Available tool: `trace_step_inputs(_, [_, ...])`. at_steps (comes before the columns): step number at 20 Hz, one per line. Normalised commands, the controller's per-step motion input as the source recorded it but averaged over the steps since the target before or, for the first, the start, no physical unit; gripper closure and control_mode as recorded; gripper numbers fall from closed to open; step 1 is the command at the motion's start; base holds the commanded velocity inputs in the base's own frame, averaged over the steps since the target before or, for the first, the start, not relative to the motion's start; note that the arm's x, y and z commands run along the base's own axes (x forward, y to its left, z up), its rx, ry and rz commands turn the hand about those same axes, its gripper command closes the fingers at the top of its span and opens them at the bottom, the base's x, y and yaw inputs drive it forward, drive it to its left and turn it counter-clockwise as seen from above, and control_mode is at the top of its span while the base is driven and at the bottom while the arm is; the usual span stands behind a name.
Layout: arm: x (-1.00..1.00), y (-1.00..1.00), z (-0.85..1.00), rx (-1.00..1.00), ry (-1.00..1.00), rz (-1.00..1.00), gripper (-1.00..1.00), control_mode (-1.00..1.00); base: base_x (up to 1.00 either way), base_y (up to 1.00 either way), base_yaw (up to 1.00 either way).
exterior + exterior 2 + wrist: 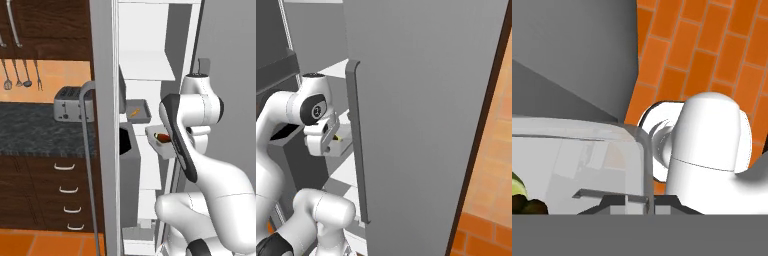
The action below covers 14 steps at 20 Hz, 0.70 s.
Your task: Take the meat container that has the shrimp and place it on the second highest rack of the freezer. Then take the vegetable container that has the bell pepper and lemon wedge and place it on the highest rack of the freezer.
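Freezer (pixel 105 125) door's open w/ white racks inside; shrimp (pixel 134 113) tray sits on a rack deep in; gripper (pixel 336 141) jaws clamped on the veg container (pixel 160 140) rim, held mid-air by the shelves; bell pepper (pixel 162 136) + lemon wedge (pixel 516 186) in it.

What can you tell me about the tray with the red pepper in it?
The tray is a shallow, clear, plastic-looking dish with rounded corners. It sits roughly level in front of the freezer's white shelves, partly hidden behind the robot's arm. Inside lie a dark red pepper and a pale yellow lemon piece. The gripper is shut on its rim.
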Motion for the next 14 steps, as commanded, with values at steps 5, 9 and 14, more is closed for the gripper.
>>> trace_step_inputs(5, [0.00, 0.00, 0.00, 0.00, 0.00, 0.00, 1.00, 1.00, 0.09, 0.25, 0.00])
trace_step_inputs(9, [0.00, 0.00, 0.00, 0.00, 0.00, 0.00, 1.00, 1.00, 0.02, 0.30, 0.00])
trace_step_inputs(14, [0.00, 0.00, 0.00, 0.00, 0.00, 0.00, 1.00, 1.00, 0.35, 0.20, 0.00])
